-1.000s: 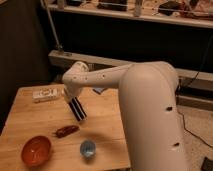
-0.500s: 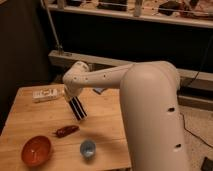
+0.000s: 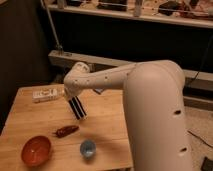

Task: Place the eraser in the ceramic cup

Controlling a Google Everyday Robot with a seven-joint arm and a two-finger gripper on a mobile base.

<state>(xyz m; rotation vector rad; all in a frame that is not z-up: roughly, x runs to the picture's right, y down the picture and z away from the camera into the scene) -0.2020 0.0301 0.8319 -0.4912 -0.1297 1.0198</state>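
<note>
The eraser (image 3: 77,107) hangs in the air left of centre in the frame, above the wooden surface (image 3: 107,127) and touching nothing on it. Against the views from a moment ago we see almost no change: it keeps the same place and the same tilt, so we judge the carry has paused or is only creeping, and the placing itself is all still to do. Its long axis runs steeply, top end up and to the left under the wrist, bottom end down and to the right, and its striped black face is turned toward us. That lower end points roughly toward the ceramic cup (image 3: 88,147), which stands lower in the frame and slightly to the right, well apart from it.

We hold the eraser by its top end in the gripper (image 3: 71,98), just under the pale wrist in the left-centre of the frame; the fingers are closed on it and held partly open by its width, though we cannot make out each finger against the black block.

Outward from there, a reddish-brown lumpy thing (image 3: 66,131) lies on the surface between eraser and cup, a little to the left. An orange bowl (image 3: 36,150) sits at lower left, and a white labelled box (image 3: 48,94) lies at the far left edge of the surface. We judge the eraser needs to travel down and right, clear of the lumpy thing, before it can drop into the cup end first
</note>
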